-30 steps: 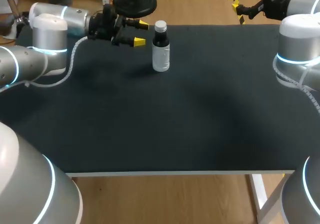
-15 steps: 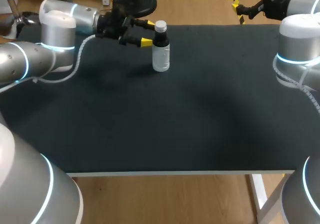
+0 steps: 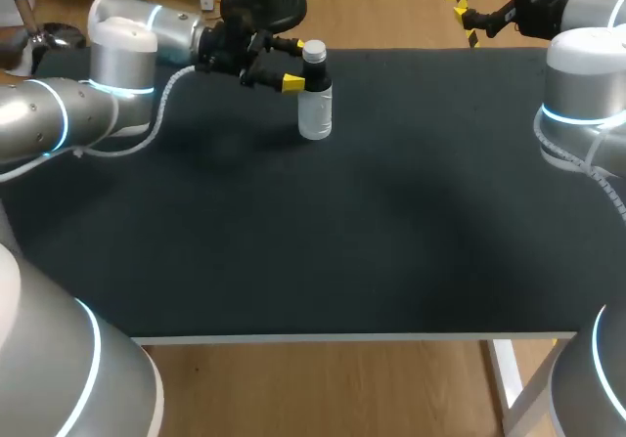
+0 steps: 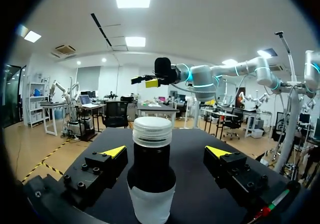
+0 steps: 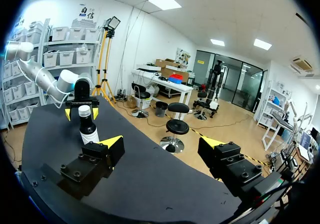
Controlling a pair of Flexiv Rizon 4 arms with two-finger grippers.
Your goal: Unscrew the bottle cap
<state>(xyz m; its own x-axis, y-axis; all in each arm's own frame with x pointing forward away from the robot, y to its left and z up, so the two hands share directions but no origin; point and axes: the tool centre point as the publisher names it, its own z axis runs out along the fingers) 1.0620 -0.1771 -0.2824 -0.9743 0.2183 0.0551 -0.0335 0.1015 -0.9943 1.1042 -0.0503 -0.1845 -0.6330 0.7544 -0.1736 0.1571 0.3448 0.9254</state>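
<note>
A capped bottle (image 4: 150, 184) stands upright on the table (image 3: 391, 212), untouched between the left gripper's (image 4: 166, 151) wide-apart jaws, the right gripper (image 5: 162, 144), jaws also apart, well away; closing off-centre or low could tip it or miss the cap (image 4: 151, 130).

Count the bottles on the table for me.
1. The bottle stands upright near the far edge of the table, cap on, between the open fingers of the left gripper. No other bottle shows in any view.
</note>
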